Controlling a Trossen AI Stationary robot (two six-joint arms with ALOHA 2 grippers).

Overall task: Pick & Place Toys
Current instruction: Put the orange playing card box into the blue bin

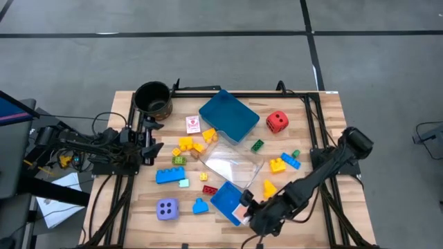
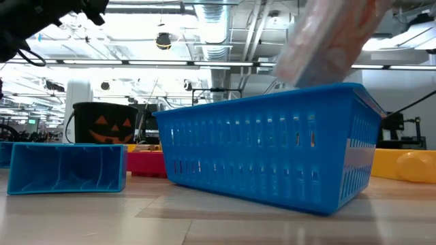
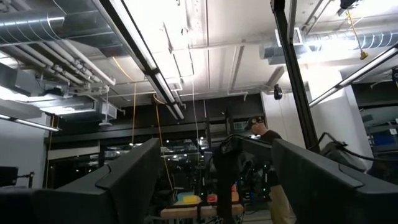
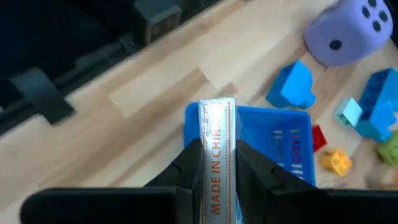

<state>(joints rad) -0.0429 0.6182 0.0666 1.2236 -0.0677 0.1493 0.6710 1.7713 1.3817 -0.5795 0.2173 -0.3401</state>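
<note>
The right end effector [image 4: 217, 165] pinches a card [image 4: 217, 149] over the small blue tray's [image 1: 225, 198] six-o'clock edge on the wooden surface [image 1: 325, 138], while the left end effector [image 1: 154, 138], open, waits at nine o'clock.

A dark round pot [image 1: 153, 99] with an orange jack-o'-lantern face stands at the wooden bench's [image 1: 325, 131] far corner. One blue tray [image 1: 229, 115] lies at the bench's far side, far from the right pincer [image 1: 243, 209]. A second blue tray [image 1: 225, 199] sits directly beneath that pincer.
</note>
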